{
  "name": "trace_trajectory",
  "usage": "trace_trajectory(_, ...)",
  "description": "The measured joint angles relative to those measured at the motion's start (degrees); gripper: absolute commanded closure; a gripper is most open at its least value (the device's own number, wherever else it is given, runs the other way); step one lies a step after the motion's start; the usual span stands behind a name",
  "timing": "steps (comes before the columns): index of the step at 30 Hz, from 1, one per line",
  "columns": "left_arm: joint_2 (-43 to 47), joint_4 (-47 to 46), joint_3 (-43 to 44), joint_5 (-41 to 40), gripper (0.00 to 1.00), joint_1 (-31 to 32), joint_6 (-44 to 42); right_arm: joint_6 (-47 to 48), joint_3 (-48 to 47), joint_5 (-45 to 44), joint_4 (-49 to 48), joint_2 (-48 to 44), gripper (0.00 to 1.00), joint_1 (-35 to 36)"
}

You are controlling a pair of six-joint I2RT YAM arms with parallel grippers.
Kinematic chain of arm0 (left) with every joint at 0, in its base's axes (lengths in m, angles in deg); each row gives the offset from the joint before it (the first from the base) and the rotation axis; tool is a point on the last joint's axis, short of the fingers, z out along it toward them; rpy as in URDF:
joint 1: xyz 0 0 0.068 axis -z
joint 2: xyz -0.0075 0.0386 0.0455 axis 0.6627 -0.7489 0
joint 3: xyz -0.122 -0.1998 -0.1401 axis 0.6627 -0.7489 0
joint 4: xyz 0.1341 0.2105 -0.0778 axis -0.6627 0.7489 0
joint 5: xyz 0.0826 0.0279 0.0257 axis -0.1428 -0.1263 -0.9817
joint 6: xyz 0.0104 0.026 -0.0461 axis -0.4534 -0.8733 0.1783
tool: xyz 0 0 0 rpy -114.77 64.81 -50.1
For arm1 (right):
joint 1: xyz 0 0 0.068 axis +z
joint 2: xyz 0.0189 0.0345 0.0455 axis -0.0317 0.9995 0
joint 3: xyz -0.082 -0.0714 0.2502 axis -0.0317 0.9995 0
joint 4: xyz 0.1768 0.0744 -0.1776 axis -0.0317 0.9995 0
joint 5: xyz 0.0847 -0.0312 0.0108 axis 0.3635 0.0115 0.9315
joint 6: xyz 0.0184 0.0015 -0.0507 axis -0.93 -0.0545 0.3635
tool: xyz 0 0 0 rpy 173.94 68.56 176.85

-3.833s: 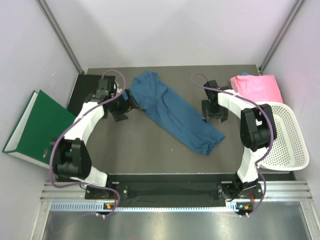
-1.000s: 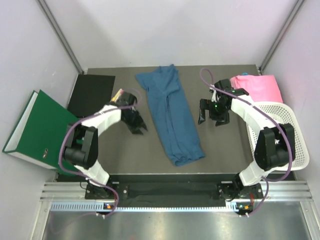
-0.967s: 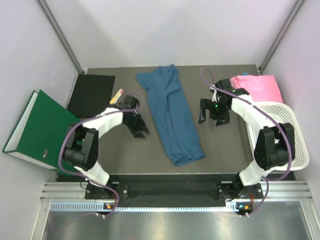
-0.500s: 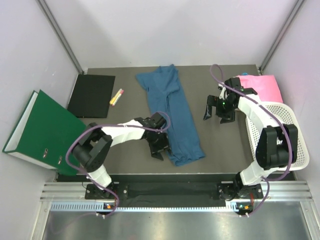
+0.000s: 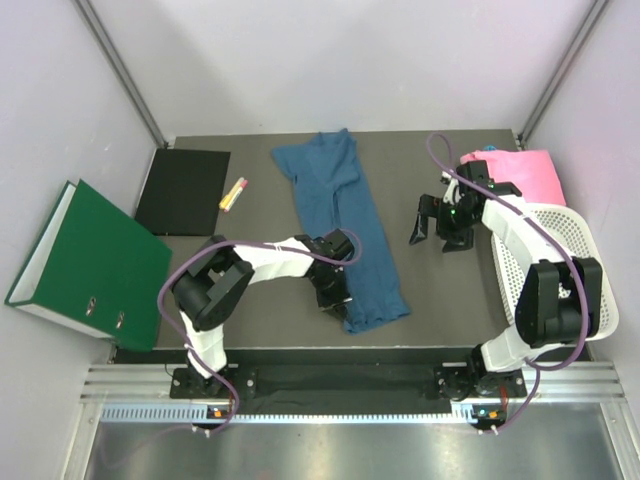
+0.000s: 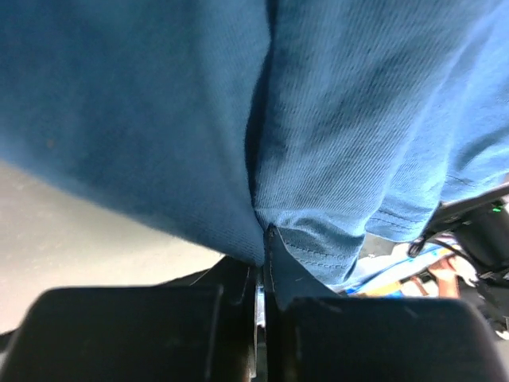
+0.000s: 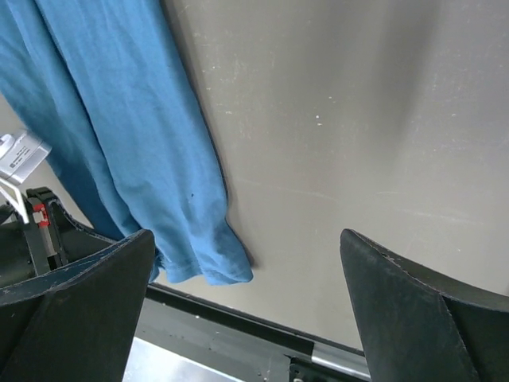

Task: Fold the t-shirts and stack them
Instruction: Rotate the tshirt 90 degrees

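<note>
One teal shirt (image 5: 340,220), green binder (image 5: 80,250), mesh basket (image 5: 580,235)

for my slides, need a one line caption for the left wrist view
Left gripper, jaws shut, pinching a hem edge of the teal-blue t-shirt.

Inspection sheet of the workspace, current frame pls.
Surface: dark table, light scuffs in the right wrist view.
Job's things: teal t-shirt folded into a long strip, centre; pink t-shirt folded, far right corner.
Clutter: green binder and black folder at left; small yellow-and-pink object; white mesh basket at right.
Grippers: left gripper jaws shut on the teal shirt's near edge; right gripper jaws open, holding nothing, over bare table.
Cables: purple cable looped along each arm.
Surroundings: pale walls; metal rail at near edge.
</note>
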Motion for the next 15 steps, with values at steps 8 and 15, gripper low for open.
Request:
trace_trajectory(8,6.01,12.83,-0.90,-7.28,1.00,0.11,-2.99,-0.09,0.17,2.05,-0.63,0.00,0.00,0.00)
trace_trajectory(15,13.51,20.31,-8.96,-12.04,1.00,-1.01,-3.63,-0.09,0.76,3.06,-1.55,0.46,0.00,0.66)
